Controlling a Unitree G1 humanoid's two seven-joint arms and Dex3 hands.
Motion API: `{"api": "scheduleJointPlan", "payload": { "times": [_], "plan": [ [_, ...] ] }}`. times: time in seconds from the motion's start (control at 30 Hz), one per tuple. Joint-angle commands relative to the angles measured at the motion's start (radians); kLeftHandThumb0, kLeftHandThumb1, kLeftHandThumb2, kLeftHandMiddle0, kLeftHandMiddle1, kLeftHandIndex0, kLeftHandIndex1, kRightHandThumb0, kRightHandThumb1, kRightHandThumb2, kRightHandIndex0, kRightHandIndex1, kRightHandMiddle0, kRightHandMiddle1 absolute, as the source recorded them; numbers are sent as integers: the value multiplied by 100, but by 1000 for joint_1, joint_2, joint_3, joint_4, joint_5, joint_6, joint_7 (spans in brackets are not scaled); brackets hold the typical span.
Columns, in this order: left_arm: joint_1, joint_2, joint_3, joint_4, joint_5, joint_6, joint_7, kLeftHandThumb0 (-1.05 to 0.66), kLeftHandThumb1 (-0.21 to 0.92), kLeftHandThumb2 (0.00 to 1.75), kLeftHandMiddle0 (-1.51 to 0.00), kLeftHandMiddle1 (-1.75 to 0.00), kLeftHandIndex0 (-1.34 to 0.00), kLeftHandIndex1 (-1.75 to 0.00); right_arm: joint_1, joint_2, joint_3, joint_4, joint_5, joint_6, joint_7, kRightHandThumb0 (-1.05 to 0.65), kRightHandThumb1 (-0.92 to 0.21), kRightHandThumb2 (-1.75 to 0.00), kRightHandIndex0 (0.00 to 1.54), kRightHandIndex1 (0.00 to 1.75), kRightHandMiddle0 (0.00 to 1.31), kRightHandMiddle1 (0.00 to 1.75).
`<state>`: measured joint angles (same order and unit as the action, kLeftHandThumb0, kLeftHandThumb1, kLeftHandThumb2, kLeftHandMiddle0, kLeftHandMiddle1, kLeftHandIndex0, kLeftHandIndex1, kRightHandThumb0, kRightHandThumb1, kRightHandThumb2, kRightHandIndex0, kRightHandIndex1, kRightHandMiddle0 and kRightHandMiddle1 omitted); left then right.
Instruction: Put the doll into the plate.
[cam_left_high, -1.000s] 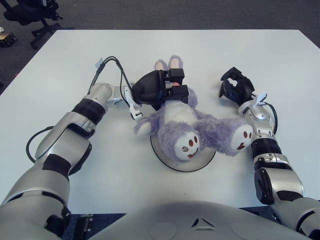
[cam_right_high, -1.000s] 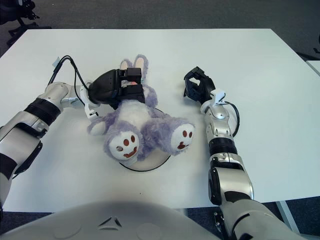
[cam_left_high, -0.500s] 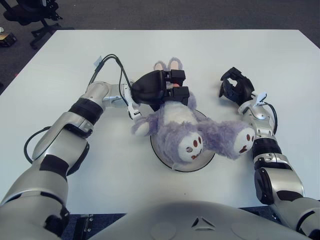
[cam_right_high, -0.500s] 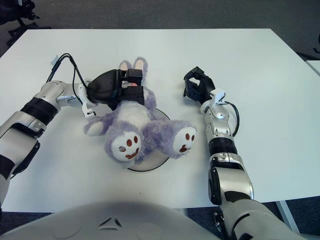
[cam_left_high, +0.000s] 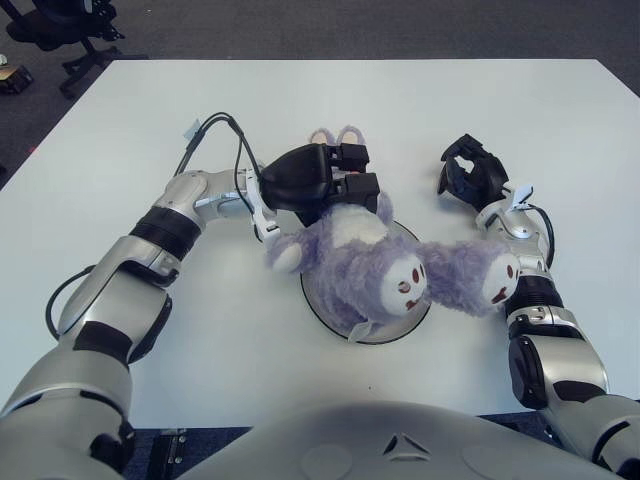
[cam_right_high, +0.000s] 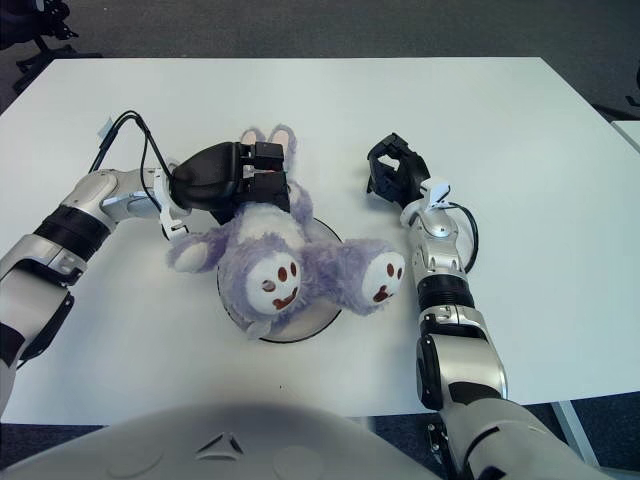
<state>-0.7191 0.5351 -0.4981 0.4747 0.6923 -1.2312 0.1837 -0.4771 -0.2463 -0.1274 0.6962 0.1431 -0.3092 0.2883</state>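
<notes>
A purple plush rabbit doll (cam_left_high: 355, 250) lies on its back over a round plate (cam_left_high: 330, 305) near the table's front middle. Its feet with brown paw marks point toward me and its pink-lined ears (cam_left_high: 333, 134) point away. My left hand (cam_left_high: 320, 178) is shut on the doll's head and upper body. My right hand (cam_left_high: 468, 178) rests on the table to the right of the doll, with its fingers curled and holding nothing. The doll's right foot (cam_left_high: 487, 280) lies close to my right forearm.
The white table (cam_left_high: 500, 100) spreads behind and to both sides. A black cable (cam_left_high: 215, 125) loops off my left forearm. An office chair (cam_left_high: 60, 25) stands on the dark floor at the far left.
My left hand has drawn the doll's ears slightly toward me; its feet swung right and more of the plate's left rim shows. My right hand has not moved.
</notes>
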Motion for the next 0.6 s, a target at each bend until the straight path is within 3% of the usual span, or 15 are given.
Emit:
{"api": "scheduleJointPlan", "payload": {
  "times": [0.0, 0.17, 0.2, 0.23, 0.3, 0.43, 0.57],
  "plan": [
    [18, 4, 25, -18, -35, 5, -46, 34, 92, 27, -46, -145, -23, -70, 33, 6, 7, 26, -16, 38, -2, -38, -69, -82, 86, 175, 35, 175],
    [50, -11, 41, -56, -87, 26, -98, 34, 92, 27, -45, -146, -23, -67, 32, 6, 8, 25, -16, 38, -3, -38, -69, -82, 86, 175, 35, 175],
    [59, -14, 43, -70, -105, 35, -112, 19, 91, 25, -43, -136, -23, -66, 32, 7, 9, 25, -17, 39, -4, -38, -69, -82, 86, 175, 35, 175],
    [68, -16, 43, -85, -124, 45, -128, -11, 92, 16, -44, -110, -26, -58, 31, 7, 9, 25, -17, 39, -4, -38, -69, -82, 86, 175, 35, 175],
    [77, -18, 42, -102, -155, 60, -159, -28, 92, 12, -44, -96, -30, -50, 31, 7, 9, 26, -17, 39, -5, -38, -69, -82, 86, 175, 35, 175],
    [91, -21, 47, -122, -197, 77, -209, -45, 92, 13, -43, -77, -36, -32, 30, 7, 10, 26, -17, 39, -6, -38, -69, -82, 86, 175, 34, 175],
    [99, -27, 58, -133, -216, 84, -242, -48, 92, 13, -42, -73, -38, -28, 30, 7, 10, 26, -17, 39, -6, -38, -69, -82, 86, 175, 34, 175]
  ]
}}
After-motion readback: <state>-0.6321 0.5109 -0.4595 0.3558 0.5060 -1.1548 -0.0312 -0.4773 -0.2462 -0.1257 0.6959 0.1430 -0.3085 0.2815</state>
